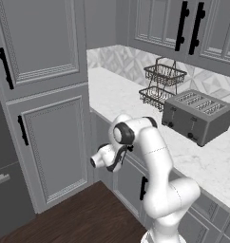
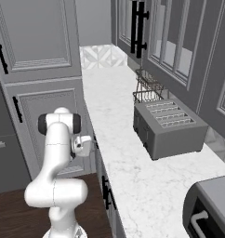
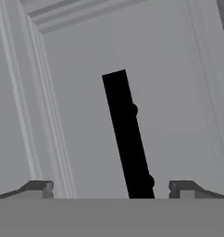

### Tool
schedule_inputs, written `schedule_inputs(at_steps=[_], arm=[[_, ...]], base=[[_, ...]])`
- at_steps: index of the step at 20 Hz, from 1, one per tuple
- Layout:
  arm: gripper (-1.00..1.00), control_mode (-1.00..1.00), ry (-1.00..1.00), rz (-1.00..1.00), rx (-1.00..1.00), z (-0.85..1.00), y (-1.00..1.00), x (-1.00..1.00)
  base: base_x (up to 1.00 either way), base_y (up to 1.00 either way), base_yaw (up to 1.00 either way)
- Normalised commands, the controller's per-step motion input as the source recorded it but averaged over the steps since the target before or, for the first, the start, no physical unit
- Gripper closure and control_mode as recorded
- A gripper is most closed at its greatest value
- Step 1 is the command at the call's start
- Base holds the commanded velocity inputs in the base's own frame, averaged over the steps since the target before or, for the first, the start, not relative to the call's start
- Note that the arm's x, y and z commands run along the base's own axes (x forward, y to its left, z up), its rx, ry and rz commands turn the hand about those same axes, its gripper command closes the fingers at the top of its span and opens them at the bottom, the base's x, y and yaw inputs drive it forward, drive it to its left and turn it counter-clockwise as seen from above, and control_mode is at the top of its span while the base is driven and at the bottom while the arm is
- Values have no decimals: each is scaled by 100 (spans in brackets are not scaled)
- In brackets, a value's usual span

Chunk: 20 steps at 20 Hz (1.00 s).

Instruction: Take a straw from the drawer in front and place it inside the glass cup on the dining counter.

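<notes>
Biggest thing in your shot was the wall of tall cabinet doors (image 1: 45,142) on the left. Next came the long marble counter (image 1: 117,99) running along the wall. A toaster (image 1: 197,116) sat on it with a two-tier wire basket (image 1: 162,83) just behind, both pushed back toward the wall. None of that mattered for the job, and it was well clear of the arm.

Your arm (image 1: 155,161) was folded low, with the wrist lower than the counter's front edge. That made sense to me, since the drawer (image 3: 178,115) sits right there below the top.

In the hand view, the framed grey front was close up and shut. Its black handle (image 3: 127,134) ran slightly slanted up the middle, because the hand was rolled.

The claw (image 3: 111,187) was spread wide and empty, with one tip on each side of the handle's lower end and not touching it. I'd call that lining up for the pull.

The straw was, I'd guess, inside behind that closed front. So the job had barely started, and you had yet to close on the handle squarely.
</notes>
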Motion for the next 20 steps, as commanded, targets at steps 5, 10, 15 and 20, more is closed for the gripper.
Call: schedule_inputs(at_steps=[5,10,15,20], arm=[[-100,-100,-13,4,0,-27,-1,38],[-100,-100,-16,2,0,2,-5,8],[-100,-100,-11,0,0,16,-14,0],[-100,-100,-4,0,0,34,-20,0]], base=[[0,0,0],[0,0,0],[0,0,0],[0,0,0]])
